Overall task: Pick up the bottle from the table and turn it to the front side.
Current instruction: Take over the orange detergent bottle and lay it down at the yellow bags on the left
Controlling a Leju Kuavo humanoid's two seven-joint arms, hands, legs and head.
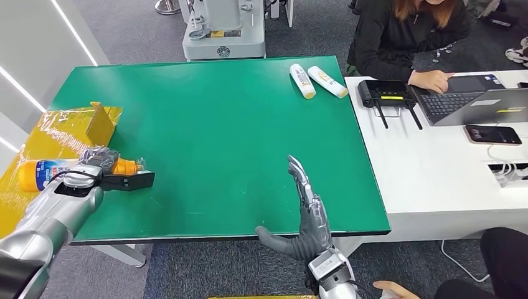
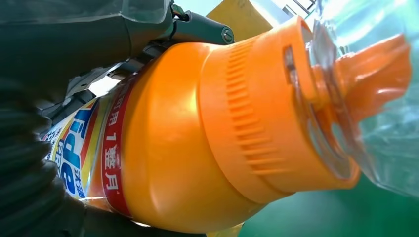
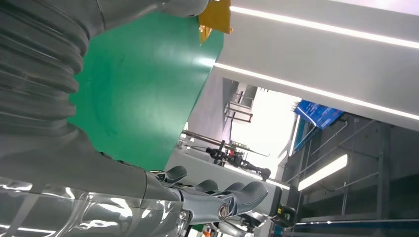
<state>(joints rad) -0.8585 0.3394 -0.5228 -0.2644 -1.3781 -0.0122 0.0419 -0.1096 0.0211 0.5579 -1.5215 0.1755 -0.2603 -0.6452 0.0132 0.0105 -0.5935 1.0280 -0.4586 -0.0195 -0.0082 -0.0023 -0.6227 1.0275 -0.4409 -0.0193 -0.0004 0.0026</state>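
Note:
An orange bottle (image 1: 38,173) with a blue, white and red label lies sideways in my left hand (image 1: 99,163) at the table's left edge, its orange cap end (image 1: 127,166) pointing toward the table middle. In the left wrist view the bottle (image 2: 197,138) looms close, its ribbed orange collar bare below a clear hard cap over the spout, my dark fingers (image 2: 148,29) wrapped around the body. My right hand (image 1: 306,215) stands open above the table's near edge with fingers straight, holding nothing. In the right wrist view that hand (image 3: 148,192) hangs over the green table (image 3: 143,84).
A yellow cardboard box (image 1: 68,128) wrapped in plastic sits at the green table's (image 1: 212,124) left end. Two white bottles (image 1: 316,81) lie at the far right corner. A person works at a laptop (image 1: 473,103) on the white desk (image 1: 436,180) to the right.

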